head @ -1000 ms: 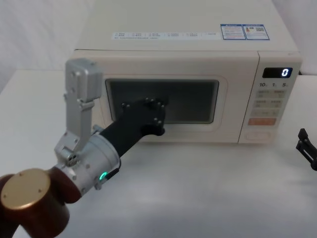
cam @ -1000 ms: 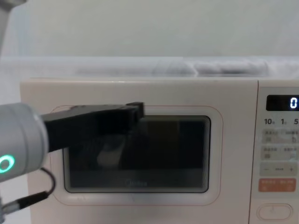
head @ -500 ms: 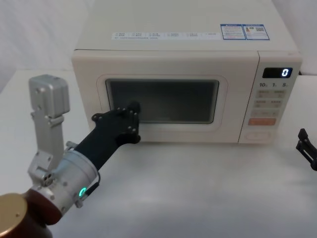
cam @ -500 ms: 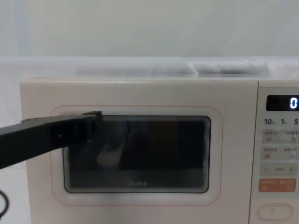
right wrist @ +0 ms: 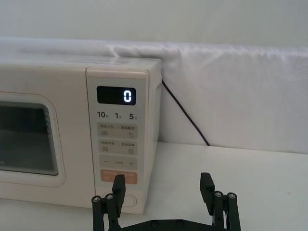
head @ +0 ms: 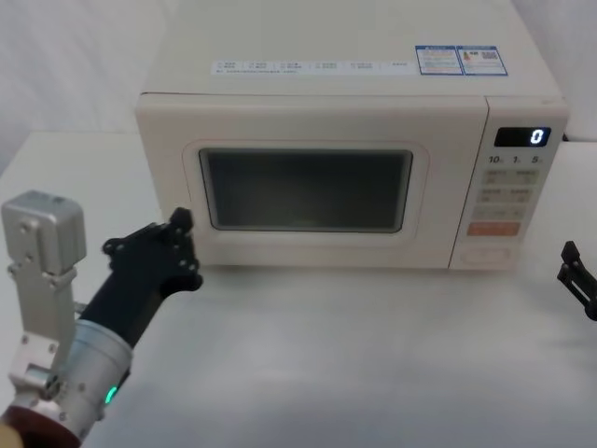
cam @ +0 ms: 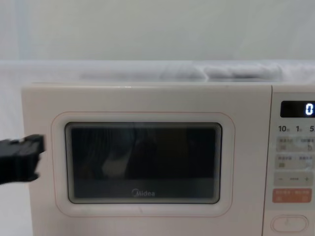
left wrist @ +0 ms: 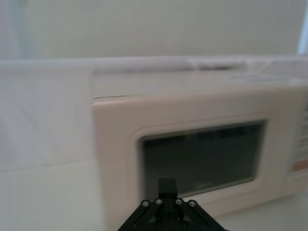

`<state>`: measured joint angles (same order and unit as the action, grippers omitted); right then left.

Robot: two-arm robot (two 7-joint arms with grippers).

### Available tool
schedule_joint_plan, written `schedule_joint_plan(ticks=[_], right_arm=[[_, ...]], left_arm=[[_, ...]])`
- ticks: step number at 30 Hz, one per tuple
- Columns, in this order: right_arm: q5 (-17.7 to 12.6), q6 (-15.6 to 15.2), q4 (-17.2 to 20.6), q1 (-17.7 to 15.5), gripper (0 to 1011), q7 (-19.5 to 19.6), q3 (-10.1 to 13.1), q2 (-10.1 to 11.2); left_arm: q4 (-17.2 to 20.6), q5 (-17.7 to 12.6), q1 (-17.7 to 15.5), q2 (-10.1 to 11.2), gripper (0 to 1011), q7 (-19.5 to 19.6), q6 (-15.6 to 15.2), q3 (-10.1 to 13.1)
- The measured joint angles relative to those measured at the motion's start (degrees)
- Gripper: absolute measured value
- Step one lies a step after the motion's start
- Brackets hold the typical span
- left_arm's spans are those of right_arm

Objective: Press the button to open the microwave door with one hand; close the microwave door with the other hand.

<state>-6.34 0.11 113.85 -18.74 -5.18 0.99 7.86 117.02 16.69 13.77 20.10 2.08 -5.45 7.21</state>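
The cream microwave stands at the back of the table with the microwave door [head: 308,245] flush against its body; the door [cam: 142,209] has a dark window and a grey logo. The button [head: 487,253], a wide cream oval, sits lowest on the right-hand panel, under an orange button [head: 493,229]. My left gripper [head: 179,224], black and flat-fingered, is shut and empty; it hangs off the door's left end, not touching it [cam: 38,156]. My right gripper [right wrist: 162,187] is open and empty, low at the table's right side [head: 574,273], short of the button [right wrist: 129,199].
The panel's display [head: 522,137] reads 0. A black cable [right wrist: 185,115] runs down behind the microwave's right side against a white cloth backdrop. White table [head: 373,355] stretches in front of the microwave.
My left gripper has drawn back from the door's window, leftward and toward me, and now hangs off the door's left end. Door and right arm have not moved.
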Motion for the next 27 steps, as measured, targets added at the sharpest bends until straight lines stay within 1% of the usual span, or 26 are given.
schedule_joint_plan(ticks=[2, 3, 6, 7, 9, 10, 12, 15, 22, 24, 27], right_arm=[[0.0, 0.0, 0.0, 0.0, 1002, 0.0, 0.0, 0.0], [0.0, 0.0, 0.0, 0.0, 1002, 0.0, 0.0, 0.0], [0.0, 0.0, 0.0, 0.0, 1002, 0.0, 0.0, 0.0], [0.0, 0.0, 0.0, 0.0, 1002, 0.0, 0.0, 0.0], [0.0, 0.0, 0.0, 0.0, 1002, 0.0, 0.0, 0.0], [0.0, 0.0, 0.0, 0.0, 1002, 0.0, 0.0, 0.0], [0.0, 0.0, 0.0, 0.0, 1002, 0.0, 0.0, 0.0], [0.0, 0.0, 0.0, 0.0, 1002, 0.0, 0.0, 0.0], [0.0, 0.0, 0.0, 0.0, 1002, 0.0, 0.0, 0.0], [0.0, 0.0, 0.0, 0.0, 1002, 0.0, 0.0, 0.0], [0.0, 0.0, 0.0, 0.0, 1002, 0.0, 0.0, 0.0]], left_arm=[[-0.5, -0.8, 0.4, -0.1, 0, -0.5, 0.6, -0.6], [-0.9, -1.4, 0.8, -0.2, 0, -0.9, 1.1, -1.3], [-1.5, -1.7, 1.1, -0.5, 0, -1.2, 1.7, -2.4], [-1.9, -1.9, 1.2, -0.7, 0, -1.3, 2.0, -3.2], [-2.7, -1.8, 1.3, -1.1, 0, -1.5, 2.3, -4.4], [-2.7, -1.8, 1.3, -1.1, 0, -1.5, 2.3, -4.4], [-3.9, -1.4, 1.2, -1.7, 0, -1.5, 2.4, -5.6], [-5.2, -1.0, 1.1, -2.3, 0, -1.4, 2.5, -6.6], [-6.9, -0.9, 1.0, -3.6, 0, -1.0, 2.4, -7.6], [-7.3, -1.3, 1.0, -4.0, 0, -1.1, 2.4, -7.8], [-8.0, -2.8, 1.1, -4.7, 0, -1.9, 2.5, -8.0]])
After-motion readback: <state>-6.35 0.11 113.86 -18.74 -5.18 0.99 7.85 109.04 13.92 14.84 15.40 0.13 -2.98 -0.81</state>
